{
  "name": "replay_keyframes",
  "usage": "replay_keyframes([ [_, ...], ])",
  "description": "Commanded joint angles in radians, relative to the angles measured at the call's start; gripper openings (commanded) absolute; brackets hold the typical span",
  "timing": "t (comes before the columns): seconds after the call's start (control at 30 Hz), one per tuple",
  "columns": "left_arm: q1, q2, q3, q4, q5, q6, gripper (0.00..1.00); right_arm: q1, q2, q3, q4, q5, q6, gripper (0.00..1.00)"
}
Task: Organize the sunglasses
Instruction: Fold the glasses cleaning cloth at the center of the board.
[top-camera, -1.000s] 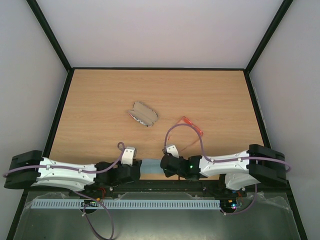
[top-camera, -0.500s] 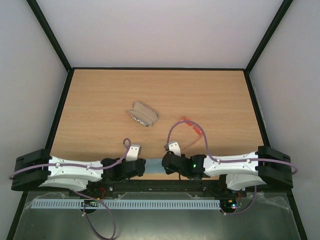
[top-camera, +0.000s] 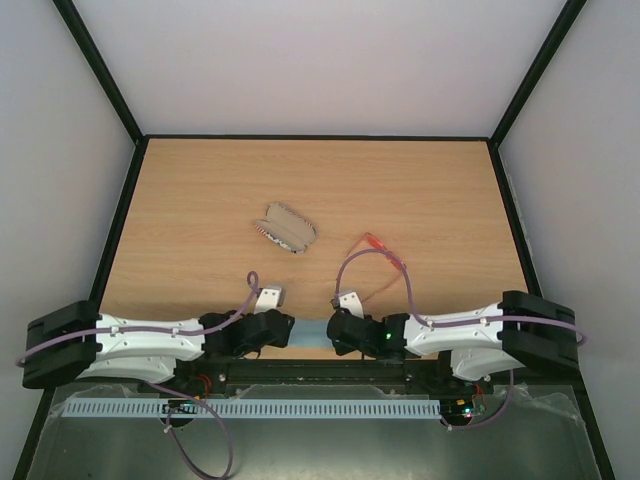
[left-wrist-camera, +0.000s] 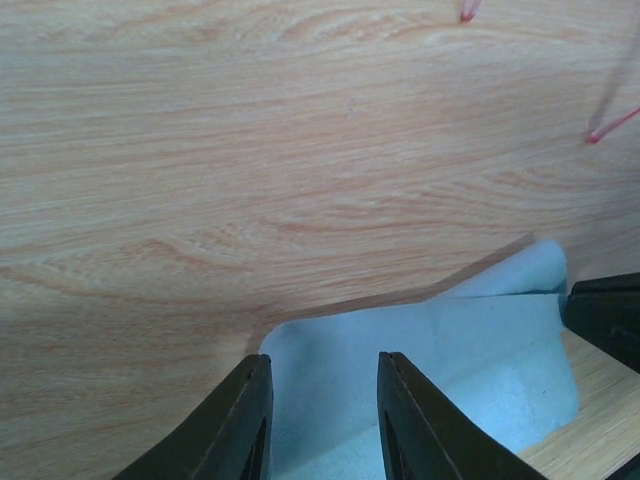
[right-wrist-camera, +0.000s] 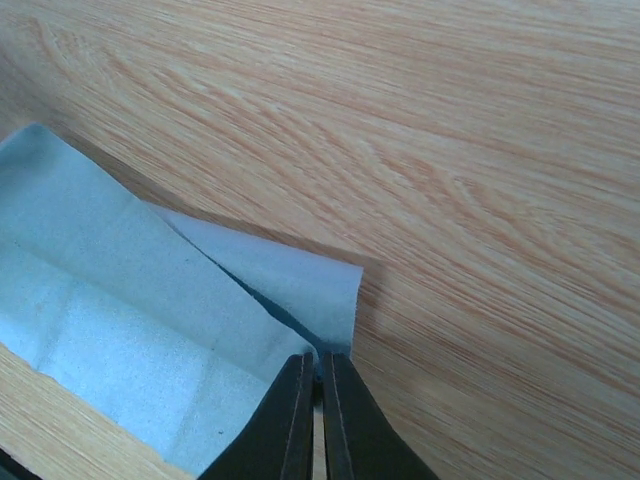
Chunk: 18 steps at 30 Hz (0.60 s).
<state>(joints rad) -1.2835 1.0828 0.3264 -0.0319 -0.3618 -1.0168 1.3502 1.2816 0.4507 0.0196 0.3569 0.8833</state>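
The sunglasses, thin red-orange frame, lie on the table right of centre; only two red temple tips show in the left wrist view. The patterned case lies left of centre. The light-blue cloth lies at the near edge between both grippers. My right gripper is shut on a corner of the cloth, lifting a fold of it. My left gripper is open, its fingers low over the cloth's left part, gripper centre.
Black frame rails border the wooden table on both sides and along the near edge. A white slotted strip runs below the arm bases. Purple cables loop over both wrists.
My left gripper has moved right, onto the cloth's left end. My right gripper has stayed shut on the cloth's corner and shifted slightly toward the near edge.
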Motion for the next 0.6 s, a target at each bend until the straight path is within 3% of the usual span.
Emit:
replay_keyframes([
  [0.0, 0.012, 0.061, 0.016, 0.024, 0.038, 0.022, 0.32, 0.001, 0.034, -0.009, 0.029, 0.004, 0.010, 0.05],
  [0.57, 0.060, 0.133, 0.069, 0.022, 0.033, 0.068, 0.32, 0.000, 0.047, -0.018, 0.052, -0.006, 0.009, 0.05],
])
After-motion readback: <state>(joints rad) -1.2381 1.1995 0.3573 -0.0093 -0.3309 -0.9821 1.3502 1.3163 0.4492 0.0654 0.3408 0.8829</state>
